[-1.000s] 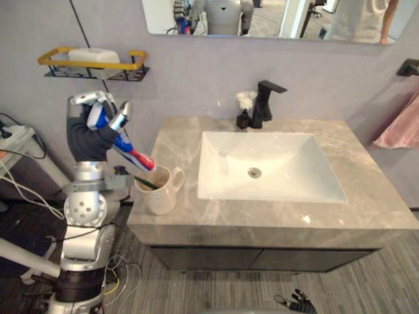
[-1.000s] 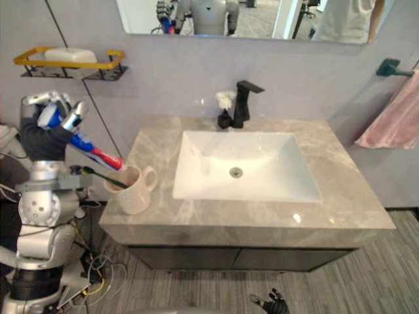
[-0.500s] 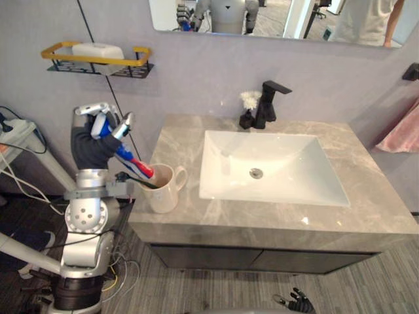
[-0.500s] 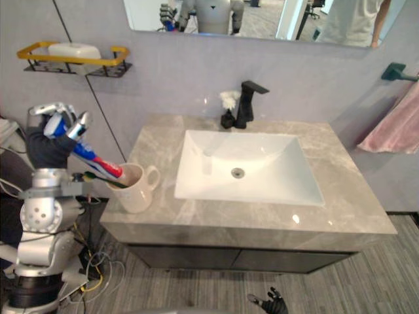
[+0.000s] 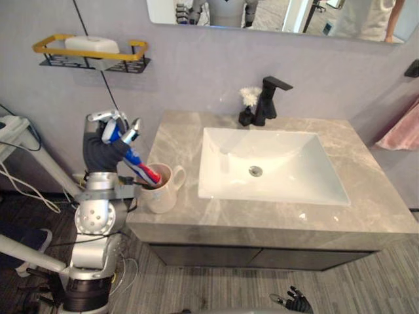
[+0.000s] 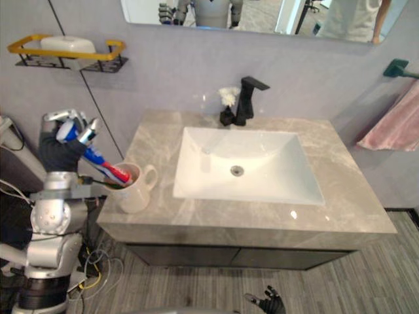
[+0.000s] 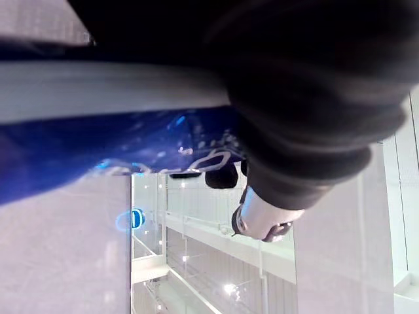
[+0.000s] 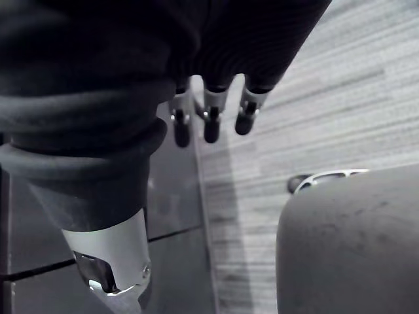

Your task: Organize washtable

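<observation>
The blue-and-white toothpaste tube with a red cap end (image 5: 134, 160) is now seen lower than a second ago, allowance being made for a shift of the camera; its red end, previously held just above the rim, is now sunk into the mouth of the cream ceramic mug (image 5: 165, 193) at the left edge of the grey marbled countertop (image 5: 366, 196); by this it is judged that the placing of the tube is nearly done and only the release remains. The tube is held at a slant in the left hand (image 5: 105, 147), with its flat blue tail clamped between the curled silver fingers (image 5: 99, 118) and the thumb, and its lower length run out below them toward the mug; the tail is thus still enclosed while the cap end is well clear of the fingertips. A dark slender item is also leaned in the mug, beside the cap. The right hand (image 5: 298, 302) is hung low by the floor, its fingers (image 8: 209, 124) loosely extended and nothing held.
</observation>
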Robot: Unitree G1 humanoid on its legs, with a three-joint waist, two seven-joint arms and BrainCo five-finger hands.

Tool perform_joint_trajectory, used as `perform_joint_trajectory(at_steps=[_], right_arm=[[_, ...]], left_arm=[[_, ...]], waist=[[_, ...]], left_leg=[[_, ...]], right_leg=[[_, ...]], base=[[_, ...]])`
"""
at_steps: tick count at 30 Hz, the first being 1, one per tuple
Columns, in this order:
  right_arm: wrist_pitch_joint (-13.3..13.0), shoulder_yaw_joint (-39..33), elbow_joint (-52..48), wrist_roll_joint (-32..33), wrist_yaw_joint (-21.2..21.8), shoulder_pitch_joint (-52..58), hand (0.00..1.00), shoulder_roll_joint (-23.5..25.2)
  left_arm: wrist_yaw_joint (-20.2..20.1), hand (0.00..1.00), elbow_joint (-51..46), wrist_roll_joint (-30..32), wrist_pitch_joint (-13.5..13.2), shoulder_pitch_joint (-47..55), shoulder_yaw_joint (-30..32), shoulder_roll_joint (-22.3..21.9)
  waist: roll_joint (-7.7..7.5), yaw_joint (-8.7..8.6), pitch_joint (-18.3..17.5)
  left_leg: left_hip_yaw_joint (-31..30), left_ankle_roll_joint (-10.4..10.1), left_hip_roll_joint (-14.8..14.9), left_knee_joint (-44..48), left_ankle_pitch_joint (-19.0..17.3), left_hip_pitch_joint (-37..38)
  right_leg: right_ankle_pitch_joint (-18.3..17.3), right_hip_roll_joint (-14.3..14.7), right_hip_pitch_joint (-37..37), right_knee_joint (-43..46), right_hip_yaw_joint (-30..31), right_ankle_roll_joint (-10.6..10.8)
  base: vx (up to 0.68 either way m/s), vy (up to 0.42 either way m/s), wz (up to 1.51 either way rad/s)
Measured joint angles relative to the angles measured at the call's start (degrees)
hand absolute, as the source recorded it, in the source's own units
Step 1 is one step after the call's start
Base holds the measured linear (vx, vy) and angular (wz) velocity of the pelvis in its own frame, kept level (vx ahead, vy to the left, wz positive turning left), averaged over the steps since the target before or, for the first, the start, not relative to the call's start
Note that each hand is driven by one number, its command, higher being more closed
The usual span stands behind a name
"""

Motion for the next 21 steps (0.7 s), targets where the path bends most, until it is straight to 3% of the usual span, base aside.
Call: perform_joint_trajectory(at_steps=[21], right_arm=[[0.0, 0.44, -0.59, -0.08, 0.02, 0.61, 0.0, 0.01]], left_arm=[[0.3, 0.0, -0.03, 0.06, -0.03, -0.99, -0.93, -0.28]], waist=[[0.63, -1.33, 0.05]], left_leg=[[0.84, -0.05, 0.05, 0.01, -0.21, 0.29]], right_leg=[[0.01, 0.04, -0.16, -0.02, 0.99, 0.01]], base=[[0.0, -0.002, -0.01]])
